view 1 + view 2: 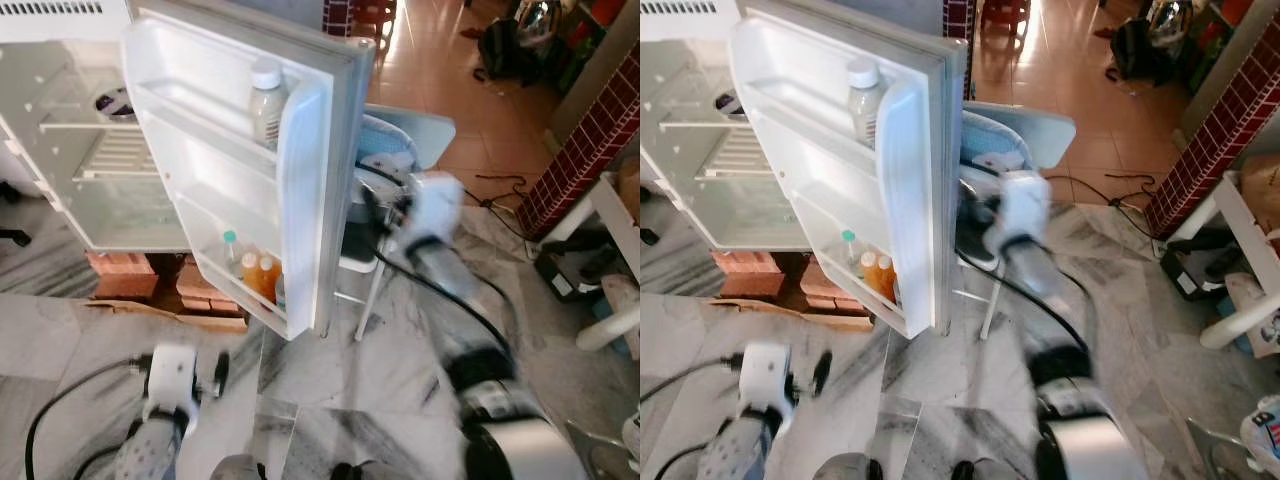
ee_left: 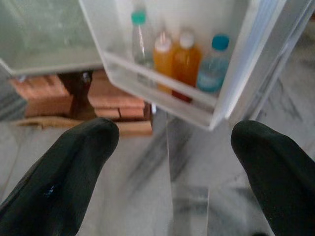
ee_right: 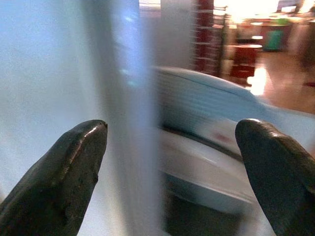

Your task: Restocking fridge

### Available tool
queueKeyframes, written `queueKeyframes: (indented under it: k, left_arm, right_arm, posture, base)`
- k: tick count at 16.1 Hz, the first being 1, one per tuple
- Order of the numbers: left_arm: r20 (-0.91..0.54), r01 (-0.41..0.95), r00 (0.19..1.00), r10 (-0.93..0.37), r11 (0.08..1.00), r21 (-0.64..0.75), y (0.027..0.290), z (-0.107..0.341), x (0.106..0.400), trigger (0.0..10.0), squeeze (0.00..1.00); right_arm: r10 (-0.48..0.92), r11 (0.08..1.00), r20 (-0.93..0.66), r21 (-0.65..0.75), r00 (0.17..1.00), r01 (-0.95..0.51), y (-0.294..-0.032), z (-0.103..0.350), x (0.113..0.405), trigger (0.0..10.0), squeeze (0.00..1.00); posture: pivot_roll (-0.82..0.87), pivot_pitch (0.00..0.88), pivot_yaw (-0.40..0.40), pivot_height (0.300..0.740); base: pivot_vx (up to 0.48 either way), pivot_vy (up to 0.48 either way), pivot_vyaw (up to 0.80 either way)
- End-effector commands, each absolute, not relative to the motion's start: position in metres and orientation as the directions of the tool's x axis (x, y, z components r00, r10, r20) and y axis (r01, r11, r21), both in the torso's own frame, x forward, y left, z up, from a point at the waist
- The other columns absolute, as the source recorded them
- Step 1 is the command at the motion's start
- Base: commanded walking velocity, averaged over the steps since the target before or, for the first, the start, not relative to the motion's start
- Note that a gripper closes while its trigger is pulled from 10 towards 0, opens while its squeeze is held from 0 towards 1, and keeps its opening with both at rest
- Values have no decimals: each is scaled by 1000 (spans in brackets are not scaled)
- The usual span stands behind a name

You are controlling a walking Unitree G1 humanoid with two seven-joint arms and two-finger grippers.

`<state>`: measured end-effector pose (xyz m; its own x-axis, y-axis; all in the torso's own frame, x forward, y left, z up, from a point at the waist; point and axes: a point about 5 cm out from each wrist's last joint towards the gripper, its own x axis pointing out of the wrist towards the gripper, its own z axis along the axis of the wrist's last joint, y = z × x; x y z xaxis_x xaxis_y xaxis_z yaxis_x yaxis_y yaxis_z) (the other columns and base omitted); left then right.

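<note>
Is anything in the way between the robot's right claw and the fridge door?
Nothing visible is. The right gripper is open and right at the outer edge of the open fridge door, with its fingers either side of that edge. A light blue chair stands behind the door, not between them.

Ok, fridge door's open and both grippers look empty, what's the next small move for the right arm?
Probably close the right gripper on the outer edge of the fridge door; its fingers are open and empty, and the door shelf already holds bottles.
</note>
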<state>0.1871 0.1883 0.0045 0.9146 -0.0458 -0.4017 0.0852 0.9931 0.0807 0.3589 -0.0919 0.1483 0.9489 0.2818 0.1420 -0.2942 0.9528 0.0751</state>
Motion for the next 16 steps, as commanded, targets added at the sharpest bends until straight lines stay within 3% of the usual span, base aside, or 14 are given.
queueKeyframes:
  k: [1,5,8,9,10,12,13,14,16]
  left_arm:
    - [-401,104,914,-60,991,89,186,9,186,10000,0]
    - [-434,87,899,-54,995,56,185,4,178,10000,0]
    - [-447,79,894,-41,995,67,187,0,176,10000,0]
    - [-449,80,893,-41,994,69,188,-3,178,10000,0]
    - [-454,91,890,-47,993,75,188,-7,181,10000,0]
    - [-472,90,880,-43,993,78,192,-16,182,10000,0]
    - [-481,87,876,-37,993,81,194,-20,181,10000,0]
    - [-488,83,872,-33,993,82,197,-23,180,10000,0]
    - [-498,74,867,-22,994,84,203,-30,177,10000,0]
  right_arm:
    - [335,933,133,91,933,-348,-72,151,366,10000,0]
    - [409,878,163,198,898,-435,-57,162,374,10000,0]
    - [582,738,239,246,777,-628,-35,170,369,10000,0]
    - [553,792,213,166,805,-588,-35,169,371,10000,0]
    - [561,784,194,185,805,-592,-32,166,371,10000,0]
    - [646,685,235,241,726,-688,-17,168,363,10000,0]
    - [771,468,327,291,546,-835,-3,173,347,10000,0]
    - [844,163,444,319,299,-934,6,183,322,10000,0]
    - [847,-98,529,265,59,-959,-4,197,286,10000,0]
  posture:
    - [220,89,-56,740]
    - [237,86,-65,740]
    - [240,82,-64,740]
    - [237,81,-62,740]
    - [239,80,-60,740]
    - [239,83,-57,740]
    - [241,86,-58,740]
    - [243,87,-58,740]
    - [242,93,-59,740]
  base:
    - [0,0,0]
    - [0,0,0]
    - [0,0,0]
    - [0,0,0]
    - [0,0,0]
    - [0,0,0]
    - [0,0,0]
    - [0,0,0]
    - [0,0,0]
